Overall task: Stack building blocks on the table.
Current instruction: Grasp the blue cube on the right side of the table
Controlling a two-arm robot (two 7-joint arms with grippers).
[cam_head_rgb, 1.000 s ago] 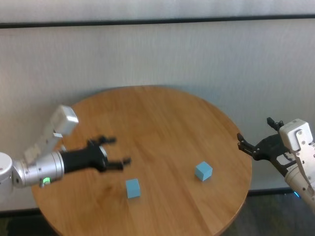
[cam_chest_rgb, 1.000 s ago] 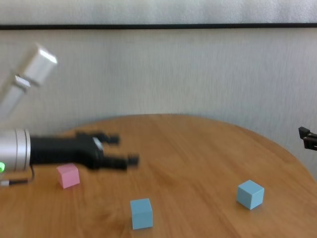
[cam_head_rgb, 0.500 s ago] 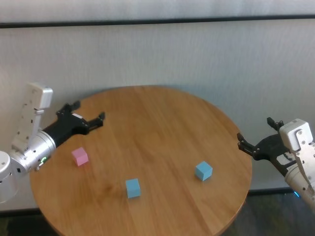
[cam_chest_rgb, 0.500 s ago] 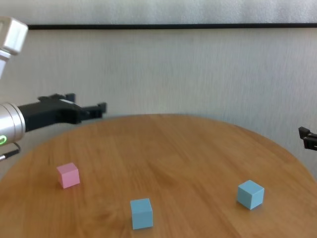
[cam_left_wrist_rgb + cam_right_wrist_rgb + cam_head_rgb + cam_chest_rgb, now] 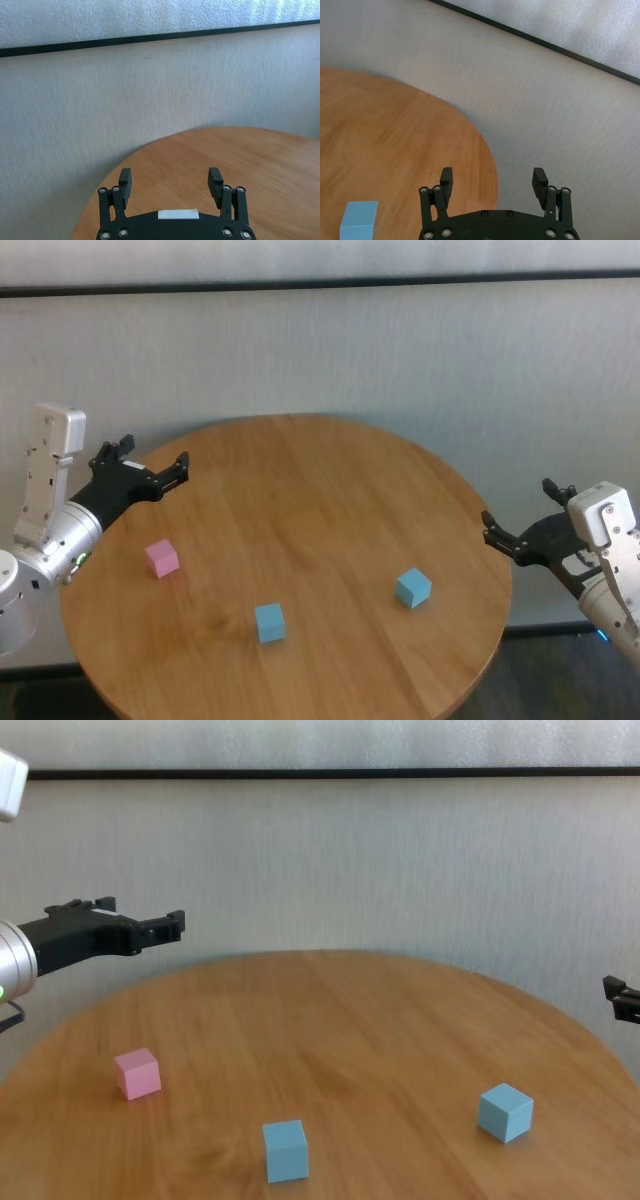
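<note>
Three building blocks lie apart on the round wooden table [image 5: 330,490]. The pink block [image 5: 161,557] [image 5: 137,1073] is at the left. One light blue block [image 5: 269,622] [image 5: 286,1151] is near the front, the other [image 5: 413,587] [image 5: 505,1111] [image 5: 359,227] at the right. My left gripper [image 5: 155,454] [image 5: 140,914] [image 5: 170,177] hovers open and empty over the table's left rim, behind and above the pink block. Beyond the right rim, my right gripper [image 5: 520,512] [image 5: 492,175] stands open with nothing between its fingers.
A pale textured wall [image 5: 330,350] with a dark horizontal strip rises behind the table. The table edge [image 5: 487,150] curves just ahead of the right gripper. Bare wood [image 5: 380,1040] separates the blocks.
My left gripper has pulled back from low over the table beside the pink block, going left and upward to the rim. The blocks and the right arm have not moved.
</note>
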